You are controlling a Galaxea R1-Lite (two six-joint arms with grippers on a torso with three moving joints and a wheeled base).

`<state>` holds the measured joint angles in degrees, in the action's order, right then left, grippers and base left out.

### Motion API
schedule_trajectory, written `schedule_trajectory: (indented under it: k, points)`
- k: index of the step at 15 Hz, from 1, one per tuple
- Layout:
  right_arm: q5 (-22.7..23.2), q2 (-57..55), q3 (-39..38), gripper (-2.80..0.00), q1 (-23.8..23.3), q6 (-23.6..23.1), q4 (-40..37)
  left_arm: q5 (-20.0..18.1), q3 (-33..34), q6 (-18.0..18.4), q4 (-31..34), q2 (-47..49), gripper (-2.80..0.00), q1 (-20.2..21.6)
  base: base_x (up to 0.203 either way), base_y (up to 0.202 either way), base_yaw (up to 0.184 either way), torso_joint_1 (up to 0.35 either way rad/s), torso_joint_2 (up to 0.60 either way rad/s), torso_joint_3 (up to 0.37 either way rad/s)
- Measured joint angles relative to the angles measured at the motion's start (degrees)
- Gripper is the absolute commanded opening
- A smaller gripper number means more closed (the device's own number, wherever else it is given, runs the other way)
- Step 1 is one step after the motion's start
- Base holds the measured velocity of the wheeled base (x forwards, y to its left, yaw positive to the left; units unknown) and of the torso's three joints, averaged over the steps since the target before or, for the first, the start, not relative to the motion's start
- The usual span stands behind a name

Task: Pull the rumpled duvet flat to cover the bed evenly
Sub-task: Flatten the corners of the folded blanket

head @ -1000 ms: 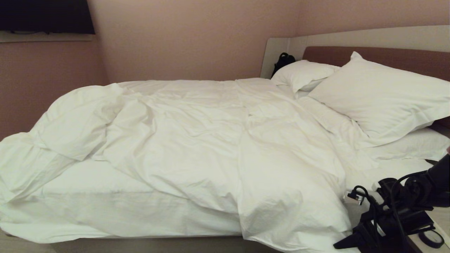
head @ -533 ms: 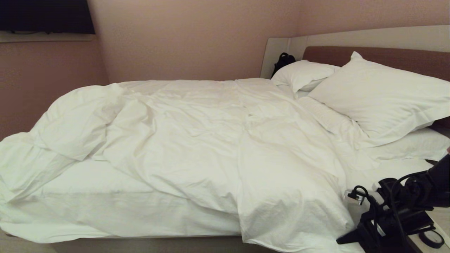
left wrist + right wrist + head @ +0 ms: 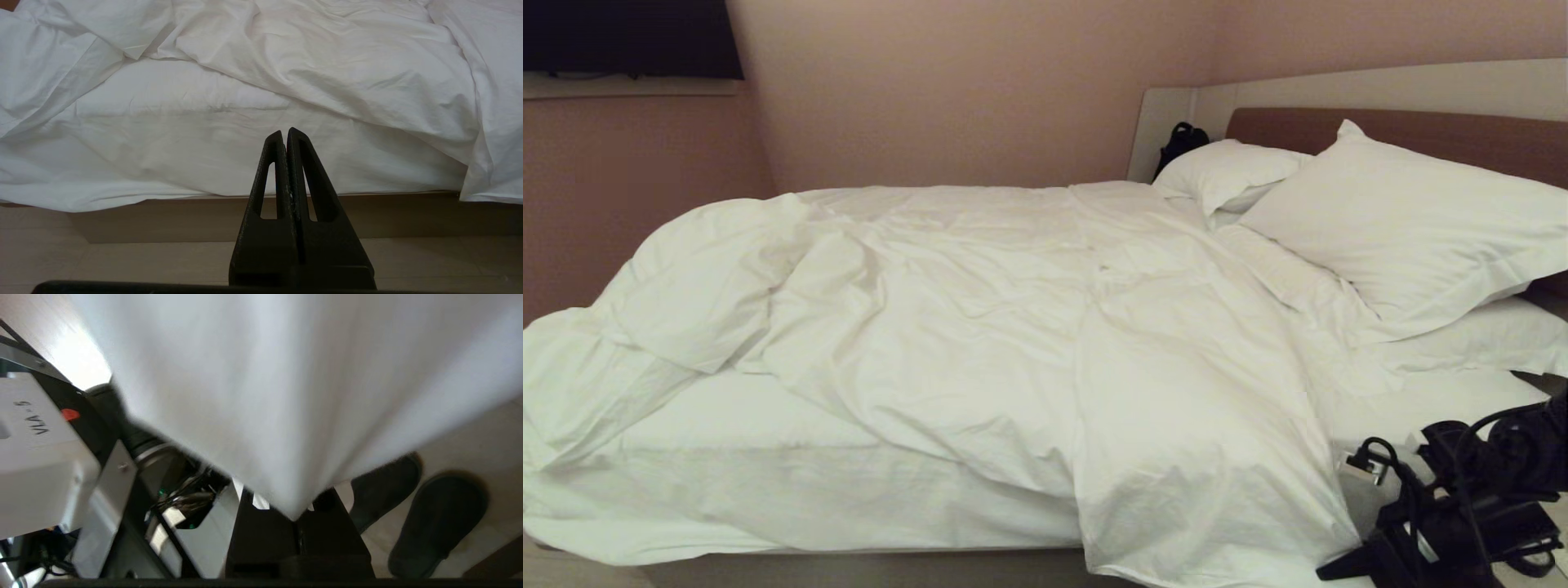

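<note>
The duvet (image 3: 980,327) is lying bunched across the bed (image 3: 866,567), spilling over the near edge. The right pincer (image 3: 300,516) is clamping its hanging corner, while the left pincer (image 3: 285,136) is sitting closed and empty, facing the mattress side.

The duvet (image 3: 980,327) is plain white, without pattern, and so are the fitted sheet (image 3: 768,482) and the pillows (image 3: 1413,220) at the head end of the bed (image 3: 874,567), whose base is beige-grey. The headboard (image 3: 1421,131) is brown, framed by a pale grey panel (image 3: 1168,122). The wall (image 3: 972,90) is dusky pink. Both the left gripper (image 3: 284,134) and the right gripper (image 3: 300,522) are matt black. Two slippers (image 3: 437,522) on the pale floor (image 3: 482,428) are dark.
</note>
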<state>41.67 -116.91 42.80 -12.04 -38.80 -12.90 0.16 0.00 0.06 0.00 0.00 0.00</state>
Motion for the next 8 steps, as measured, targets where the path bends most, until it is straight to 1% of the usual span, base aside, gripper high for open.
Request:
schedule_trajectory:
  k: [5,8]
  points:
    - [0.3,9.2,-2.5,-2.80,-10.6,0.1,-4.0,0.0,0.0,0.0,0.0,0.0,-2.80,0.0,0.000,0.000,0.000,0.000,0.00,0.000]
    - [0.3,12.9,-2.5,-2.80,-13.1,0.1,-9.2,0.0,0.0,0.0,0.0,0.0,-2.80,0.0,0.000,0.000,0.000,0.000,0.00,0.000]
